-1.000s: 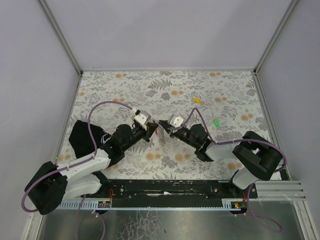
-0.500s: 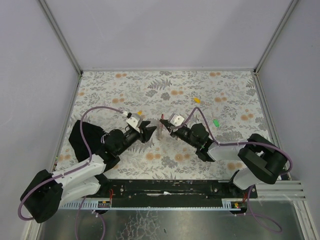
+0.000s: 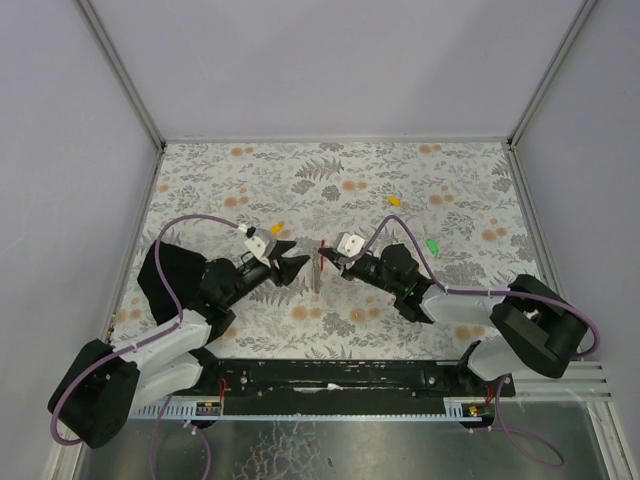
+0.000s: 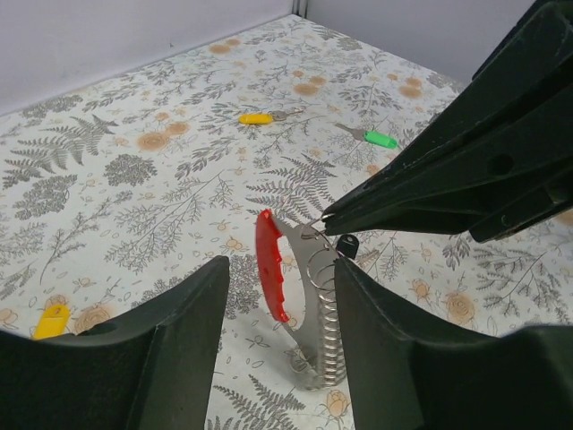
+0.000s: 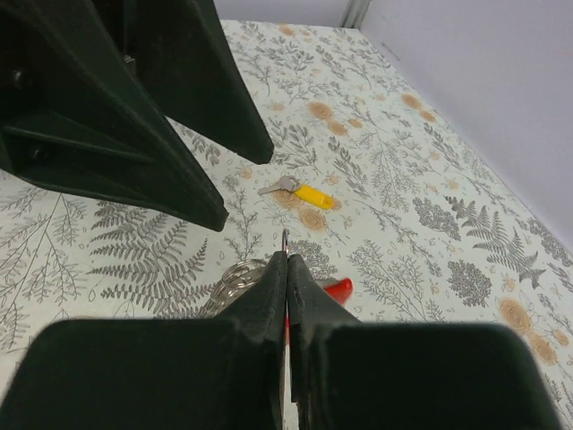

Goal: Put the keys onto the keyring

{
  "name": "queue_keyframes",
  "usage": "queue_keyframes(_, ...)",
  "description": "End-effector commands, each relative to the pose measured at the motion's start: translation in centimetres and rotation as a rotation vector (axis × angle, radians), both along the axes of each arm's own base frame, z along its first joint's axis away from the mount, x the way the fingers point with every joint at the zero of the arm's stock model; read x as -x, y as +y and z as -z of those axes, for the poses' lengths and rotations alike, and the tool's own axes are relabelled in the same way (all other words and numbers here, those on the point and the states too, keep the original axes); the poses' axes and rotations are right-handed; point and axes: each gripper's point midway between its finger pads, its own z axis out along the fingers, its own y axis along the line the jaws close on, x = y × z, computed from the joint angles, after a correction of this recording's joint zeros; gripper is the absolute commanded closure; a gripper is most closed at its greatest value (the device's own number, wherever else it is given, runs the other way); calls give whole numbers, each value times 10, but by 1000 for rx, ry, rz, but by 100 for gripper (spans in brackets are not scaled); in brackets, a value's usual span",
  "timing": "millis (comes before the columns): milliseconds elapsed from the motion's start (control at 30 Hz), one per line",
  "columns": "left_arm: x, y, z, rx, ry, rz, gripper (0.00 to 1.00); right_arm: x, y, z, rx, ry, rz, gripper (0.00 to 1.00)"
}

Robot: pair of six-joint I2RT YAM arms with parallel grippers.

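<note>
The keyring is held upright above the table, a red loop (image 4: 269,264) joined to a grey metal piece with a wire coil (image 4: 327,313); it also shows in the top view (image 3: 318,272). My right gripper (image 3: 326,256) is shut on its thin top edge (image 5: 285,236). My left gripper (image 3: 297,256) is open and empty, and its fingers (image 4: 179,340) stop short of the keyring without touching it. A black-headed key (image 4: 347,244) sits by the coil; I cannot tell whether it is threaded on.
A yellow key (image 3: 278,226) lies just beyond the left gripper. An orange-yellow key (image 3: 394,200) and a green key (image 3: 432,245) lie further right. The table has a floral cover, with metal rails and grey walls around it.
My left gripper has let go of the keyring, opened and drawn back to the left. My right gripper has shifted slightly left and still holds the keyring.
</note>
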Motion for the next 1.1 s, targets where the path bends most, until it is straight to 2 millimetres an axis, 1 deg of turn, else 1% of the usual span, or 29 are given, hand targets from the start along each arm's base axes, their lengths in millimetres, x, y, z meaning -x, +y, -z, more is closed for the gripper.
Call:
queue_keyframes(0, -1, -2, -29, 3, -153, 35, 50, 3, 8, -39, -7, -114, -68, 100)
queue_keyframes(100, -1, 1, -26, -35, -188, 49, 50, 7, 8, -38, 35, -128, -100, 100)
queue_keyframes(167, 2, 1, -24, -57, -216, 83, 50, 9, 9, -38, 62, -130, -121, 100)
queue_keyframes(267, 7, -4, -20, -95, -251, 143, 50, 14, 10, -38, 91, -132, -155, 100)
queue_keyframes(467, 22, -17, -16, -157, -320, 285, 50, 21, 9, -46, 116, -155, -191, 100)
queue_keyframes(700, 26, -24, -19, -198, -382, 355, 52, 31, 9, -53, 155, -184, -255, 100)
queue_keyframes(900, 29, -28, -22, -227, -408, 405, 61, 36, 10, -53, 177, -192, -287, 100)
queue_keyframes(1067, 33, -29, -22, -238, -412, 429, 75, 38, 10, -54, 184, -192, -299, 100)
